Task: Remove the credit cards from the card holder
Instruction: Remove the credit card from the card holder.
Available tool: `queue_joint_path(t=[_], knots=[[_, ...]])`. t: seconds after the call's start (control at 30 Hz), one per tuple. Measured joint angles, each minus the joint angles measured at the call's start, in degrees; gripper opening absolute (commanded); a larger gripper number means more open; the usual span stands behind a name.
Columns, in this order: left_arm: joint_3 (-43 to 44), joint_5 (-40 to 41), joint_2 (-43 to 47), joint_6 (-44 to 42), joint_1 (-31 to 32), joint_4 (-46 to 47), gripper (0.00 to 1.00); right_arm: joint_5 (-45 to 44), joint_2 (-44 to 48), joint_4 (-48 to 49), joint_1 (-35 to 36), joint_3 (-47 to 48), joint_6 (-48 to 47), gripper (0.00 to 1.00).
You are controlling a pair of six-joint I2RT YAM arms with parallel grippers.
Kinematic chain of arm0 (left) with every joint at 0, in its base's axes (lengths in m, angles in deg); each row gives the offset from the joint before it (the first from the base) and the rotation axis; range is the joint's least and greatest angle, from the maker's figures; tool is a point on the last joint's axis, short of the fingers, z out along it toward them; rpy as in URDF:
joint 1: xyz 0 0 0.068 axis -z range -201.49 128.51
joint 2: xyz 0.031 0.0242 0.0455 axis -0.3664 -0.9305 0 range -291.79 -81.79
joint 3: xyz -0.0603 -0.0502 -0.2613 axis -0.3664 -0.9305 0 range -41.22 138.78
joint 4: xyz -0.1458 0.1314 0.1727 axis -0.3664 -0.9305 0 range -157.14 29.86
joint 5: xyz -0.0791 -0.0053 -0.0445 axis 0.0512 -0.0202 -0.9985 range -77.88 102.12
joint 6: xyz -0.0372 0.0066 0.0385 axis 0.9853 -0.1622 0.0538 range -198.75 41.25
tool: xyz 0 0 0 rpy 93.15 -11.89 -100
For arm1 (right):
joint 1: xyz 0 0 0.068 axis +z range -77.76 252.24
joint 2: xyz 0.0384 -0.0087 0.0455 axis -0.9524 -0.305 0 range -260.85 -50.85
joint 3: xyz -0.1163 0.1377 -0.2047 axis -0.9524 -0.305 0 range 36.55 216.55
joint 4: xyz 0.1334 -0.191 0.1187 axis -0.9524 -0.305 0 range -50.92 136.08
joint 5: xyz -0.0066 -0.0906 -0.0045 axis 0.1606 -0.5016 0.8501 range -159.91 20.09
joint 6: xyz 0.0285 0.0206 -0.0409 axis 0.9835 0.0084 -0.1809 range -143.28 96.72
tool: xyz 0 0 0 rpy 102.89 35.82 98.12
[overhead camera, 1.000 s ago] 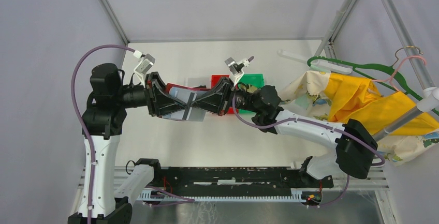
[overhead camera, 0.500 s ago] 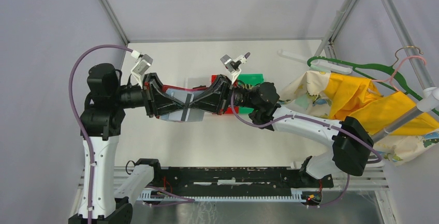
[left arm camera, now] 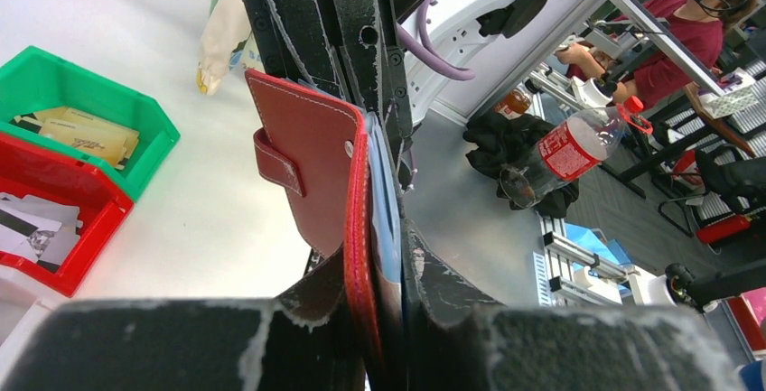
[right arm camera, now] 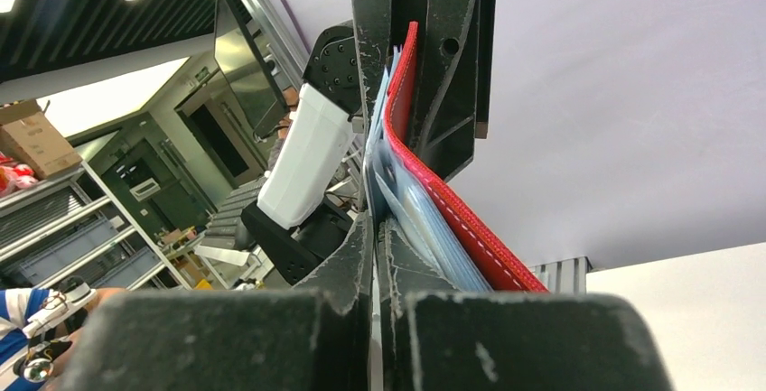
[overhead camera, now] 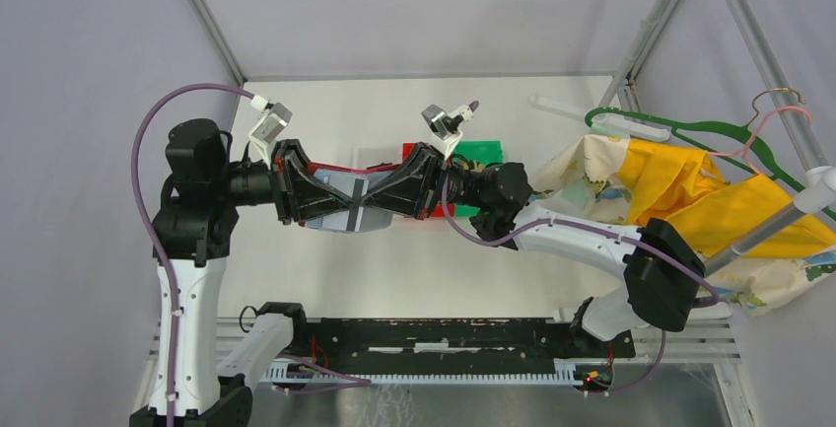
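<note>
Left wrist: red stitched card holder (left arm camera: 312, 170)

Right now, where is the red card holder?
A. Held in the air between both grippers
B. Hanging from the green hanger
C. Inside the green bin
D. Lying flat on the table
A: the card holder is off the table, with the left gripper clamped on one end and the right gripper on the other.

Contents of card holder (left arm camera: 312, 170) hidden, edge-on.
</note>
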Motion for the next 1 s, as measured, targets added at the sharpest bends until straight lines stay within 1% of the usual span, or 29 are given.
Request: queue_joint_path(t=[0.1, 0.4, 0.7, 1.0], knots=[[0.04, 0.04, -0.02, 0.00, 0.04, 0.00, 0.23, -0.35, -0.59, 1.36, 0.02, -0.20, 0.96, 0.00], [0.07, 0.00, -0.17, 0.00, 0.31, -0.39, 0.32, -4.02, -0.72, 5.81, 0.11, -3.96, 3.10, 0.00], [0.28, 0.00, -0.81, 0.00, 0.50, -0.50, 0.31, -8.63, -0.72, 11.61, 0.50, -8.46, 5.57, 0.00], [0.37, -0.04, -0.83, 0.02, 0.50, -0.50, 0.29, -10.03, -0.72, 15.39, 0.59, -11.04, 6.60, 0.00]])
